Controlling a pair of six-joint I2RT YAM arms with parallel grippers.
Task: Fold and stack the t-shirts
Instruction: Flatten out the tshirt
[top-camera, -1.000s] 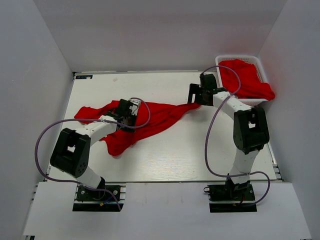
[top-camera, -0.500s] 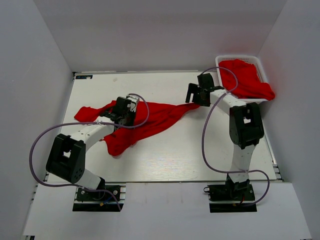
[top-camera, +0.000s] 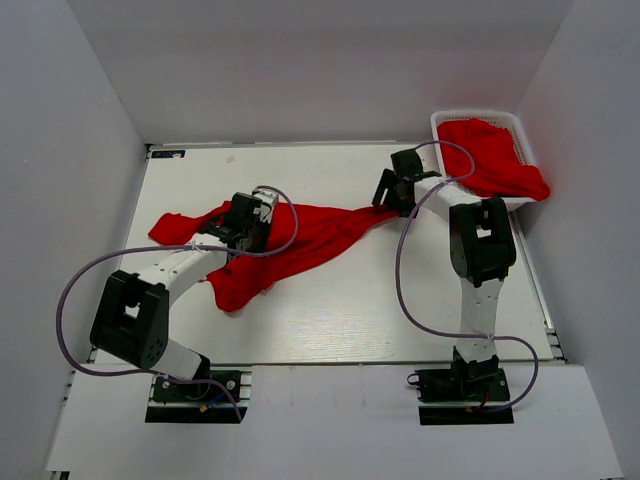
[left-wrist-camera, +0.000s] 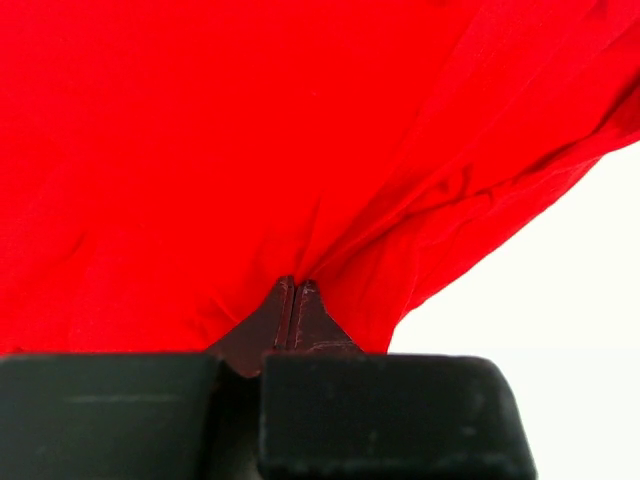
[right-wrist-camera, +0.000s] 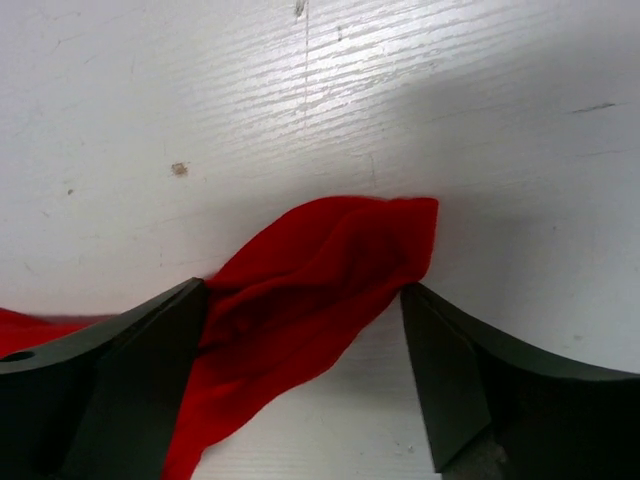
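Your left gripper (left-wrist-camera: 290, 300) was pinched shut on the spread t-shirt (top-camera: 320, 232) at centre frame. Your right gripper (right-wrist-camera: 303, 288) stood with jaws apart, straddling its tip. A second t-shirt (top-camera: 495, 160) filled the basket (top-camera: 500, 115), upper right, beside that arm.

- 1 t-shirt (top-camera: 300, 235) lay on 1 table (top-camera: 400, 320)
- 1 basket (top-camera: 478, 116) was there
- 1 red heap (top-camera: 495, 160) sat inside; shirt count unclear
- 2 arms were there: left arm (top-camera: 175, 270), right arm (top-camera: 478, 250)

Table (top-camera: 350, 320): t-shirt (top-camera: 310, 235) lies ahead of left gripper (left-wrist-camera: 291, 300), one fold pinched in its jaws. Shirt's end sits between right gripper (right-wrist-camera: 305, 300) spread jaws. Second t-shirt (top-camera: 495, 160) in basket (top-camera: 475, 115), well apart.
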